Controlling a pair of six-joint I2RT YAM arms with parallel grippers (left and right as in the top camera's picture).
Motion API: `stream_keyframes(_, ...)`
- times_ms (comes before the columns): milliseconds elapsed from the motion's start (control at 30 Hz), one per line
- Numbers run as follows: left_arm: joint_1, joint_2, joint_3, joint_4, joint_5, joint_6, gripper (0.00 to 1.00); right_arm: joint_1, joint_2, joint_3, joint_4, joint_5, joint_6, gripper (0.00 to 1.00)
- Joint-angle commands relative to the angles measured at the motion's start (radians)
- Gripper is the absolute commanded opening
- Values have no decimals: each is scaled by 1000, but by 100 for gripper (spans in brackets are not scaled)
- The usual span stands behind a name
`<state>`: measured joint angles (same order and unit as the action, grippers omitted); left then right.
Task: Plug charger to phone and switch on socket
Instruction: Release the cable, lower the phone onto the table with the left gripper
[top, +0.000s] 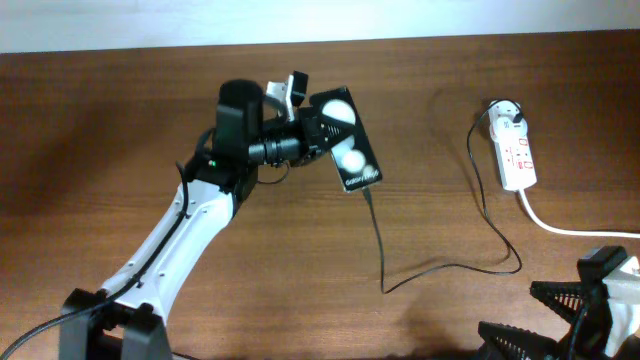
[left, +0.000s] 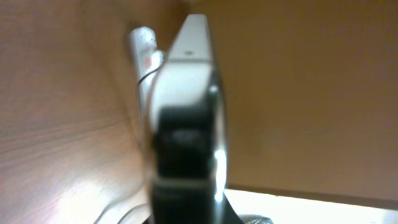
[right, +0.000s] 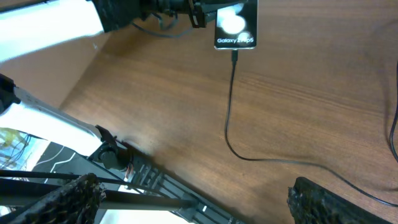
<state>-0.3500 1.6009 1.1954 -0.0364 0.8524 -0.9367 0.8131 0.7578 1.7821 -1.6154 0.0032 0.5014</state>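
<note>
- Evidently the left gripper (top: 318, 125) has its jaws clamped on the phone (top: 347, 140), holding it tilted above the wooden surface (top: 120, 120), near the centre.
- From the phone's lower edge the charger (top: 381, 250) trails as a thin black cable, loops across the surface and ends at its adapter (top: 508, 118), seated in the white power strip (top: 520, 160) at far right. The plug tip looks to be in the phone.
- Near the front right corner, the right gripper (top: 545, 318) sits with jaws spread wide, holding nothing.
- I'd judge the phone light, rigid and slick-faced, best pinched across its edges.
- The cable is limp and may tug; the strip is light and could slide under a press on its switch.
</note>
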Motion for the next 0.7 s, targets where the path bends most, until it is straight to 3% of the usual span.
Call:
stream_keyframes(0, 3, -11, 105, -258, -91, 349, 0, -2, 1, 1, 3, 9, 2, 99)
stream_keyframes(100, 61, -10, 105, -527, -119, 543, 0, -2, 1, 1, 3, 9, 2, 99)
stream_keyframes(167, 86, -9, 105, -608, -196, 599, 0, -2, 1, 1, 3, 9, 2, 99)
stream_keyframes(333, 77, 125, 129, -616, -111, 689, 0, -2, 1, 1, 3, 9, 2, 99)
stream_keyframes(433, 72, 334, 227, -615, 80, 771, 0, -2, 1, 1, 3, 9, 2, 99)
stream_keyframes(667, 10, 550, 252, -489, 75, 748, 0, -2, 1, 1, 3, 9, 2, 99)
